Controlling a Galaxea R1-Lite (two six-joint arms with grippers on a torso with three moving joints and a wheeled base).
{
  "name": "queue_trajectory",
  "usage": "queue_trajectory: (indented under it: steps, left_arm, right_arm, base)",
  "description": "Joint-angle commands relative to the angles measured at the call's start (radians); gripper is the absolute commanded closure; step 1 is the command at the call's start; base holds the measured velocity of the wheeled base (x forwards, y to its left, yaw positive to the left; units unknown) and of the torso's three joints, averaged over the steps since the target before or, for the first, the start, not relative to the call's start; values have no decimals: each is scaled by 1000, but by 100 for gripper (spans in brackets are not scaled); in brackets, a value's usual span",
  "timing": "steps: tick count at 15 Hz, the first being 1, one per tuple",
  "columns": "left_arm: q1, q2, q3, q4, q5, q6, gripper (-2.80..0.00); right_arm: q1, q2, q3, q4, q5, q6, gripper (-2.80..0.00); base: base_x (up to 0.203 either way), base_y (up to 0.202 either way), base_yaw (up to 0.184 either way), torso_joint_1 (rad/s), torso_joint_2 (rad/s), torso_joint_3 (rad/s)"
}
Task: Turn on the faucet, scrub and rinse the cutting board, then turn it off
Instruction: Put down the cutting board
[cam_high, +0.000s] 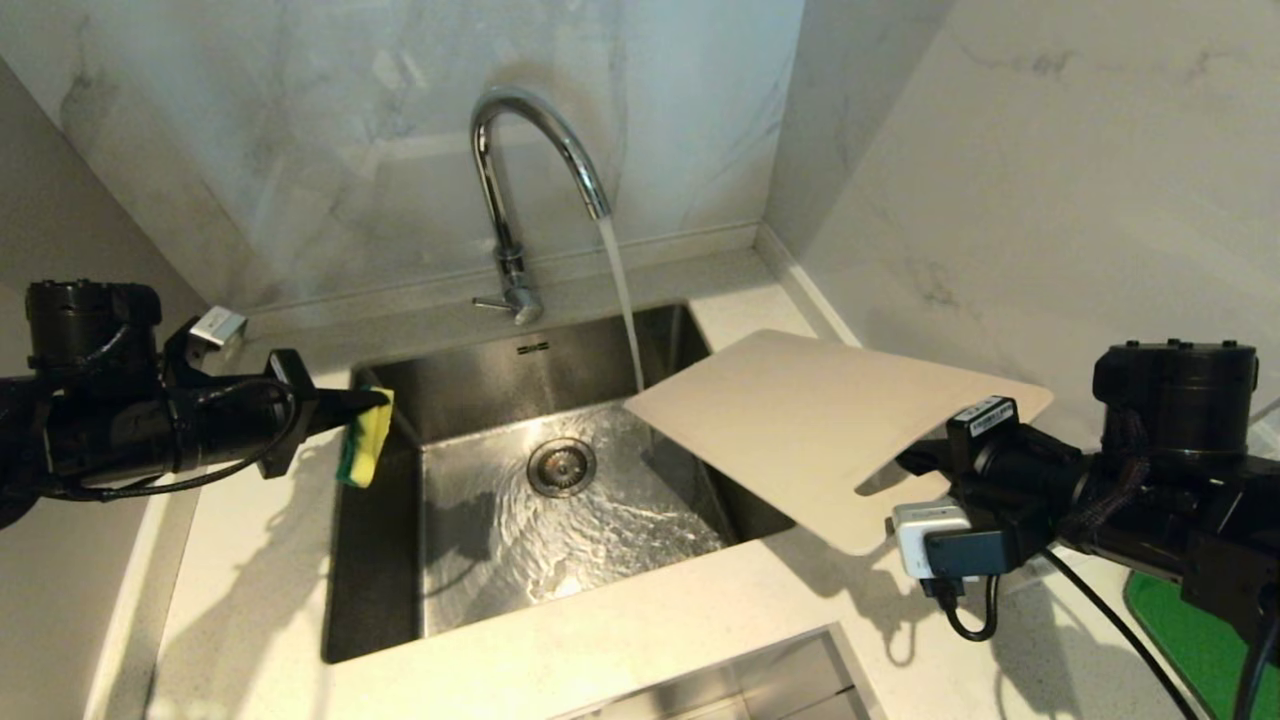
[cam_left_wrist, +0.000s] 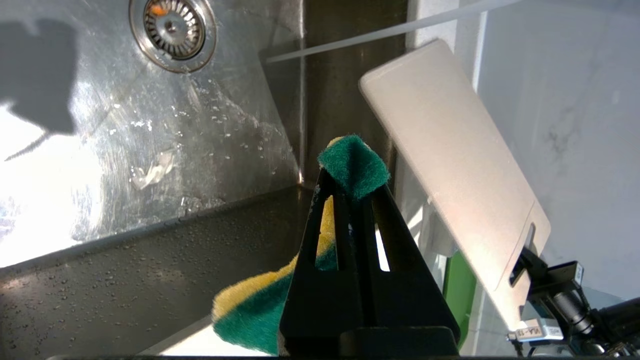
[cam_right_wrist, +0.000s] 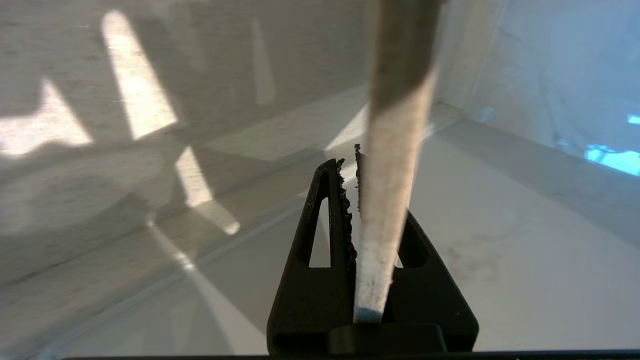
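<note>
The chrome faucet (cam_high: 520, 180) is running, and its stream (cam_high: 622, 300) falls into the steel sink (cam_high: 470, 380) just beside a corner of the cutting board. The pale beige cutting board (cam_high: 830, 430) is held tilted above the sink's right rim. My right gripper (cam_high: 920, 465) is shut on the board's near right edge, which shows edge-on (cam_right_wrist: 395, 150) between the fingers of that gripper (cam_right_wrist: 350, 160). My left gripper (cam_high: 375, 400) hovers over the sink's left rim, shut on a yellow and green sponge (cam_high: 365, 440). From the left wrist, the sponge (cam_left_wrist: 355, 165) pokes past the left gripper (cam_left_wrist: 352, 182), apart from the board (cam_left_wrist: 450, 150).
Water swirls round the drain (cam_high: 561, 466) in the sink bottom. Marble walls close in behind and on the right. A dark green board (cam_high: 1190, 630) lies on the counter at the near right. A second steel recess (cam_high: 760, 680) sits at the near counter edge.
</note>
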Motion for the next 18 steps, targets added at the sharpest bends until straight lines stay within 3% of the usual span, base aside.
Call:
queue_trajectory:
  steps: [1, 12, 18]
  left_arm:
    - [-1, 12, 0, -3, -4, -5, 0]
    - [-17, 13, 14, -4, -2, -3, 0]
    - [-19, 17, 15, -4, -2, -2, 0]
  right_arm:
    - [-19, -13, 34, -3, -4, -9, 0]
    - [-30, -84, 159, 4, -26, -6, 0]
    - [-27, -72, 112, 210, -123, -6, 0]
  base:
    - [0, 0, 0, 0, 0, 0]
    - [0, 0, 0, 0, 0, 0]
    - [0, 0, 0, 0, 0, 0]
